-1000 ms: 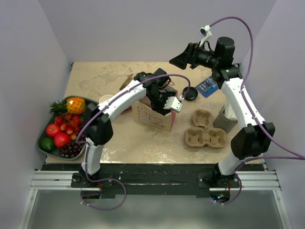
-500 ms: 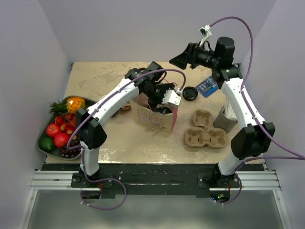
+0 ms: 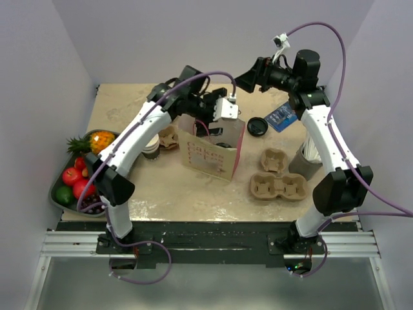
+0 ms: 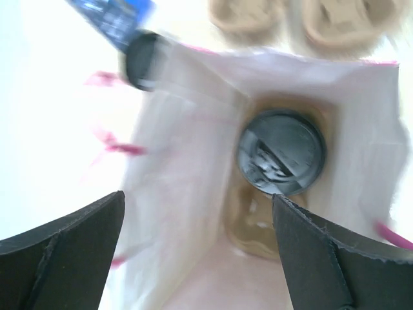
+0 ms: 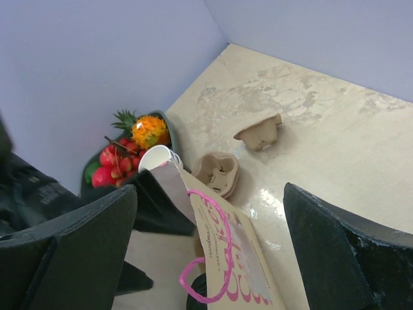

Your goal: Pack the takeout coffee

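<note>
The takeout coffee (image 4: pixel 281 152) stands inside the white paper bag with pink handles (image 3: pixel 210 155), its black lid facing up, on brown cardboard at the bag's bottom. Only the lid shows. My left gripper (image 4: pixel 198 213) hangs open above the bag's mouth (image 4: pixel 193 129), apart from the cup, with nothing between its fingers. In the top view the left gripper (image 3: pixel 226 108) is over the bag's far edge. My right gripper (image 3: pixel 248 81) is held high behind the bag, open and empty, looking down on the bag's side (image 5: pixel 258 258).
A loose black lid (image 3: pixel 257 126) and a blue packet (image 3: pixel 282 117) lie right of the bag. Cardboard cup carriers (image 3: pixel 277 177) sit at front right, beside a grey holder (image 3: pixel 308 158). Stacked white cups (image 3: pixel 151 147), small carrier pieces (image 5: pixel 218 173) and a fruit tray (image 3: pixel 64 194) are on the left.
My left gripper has risen out of the bag toward its far edge and opened wide, leaving the coffee inside. The right arm has not moved.
</note>
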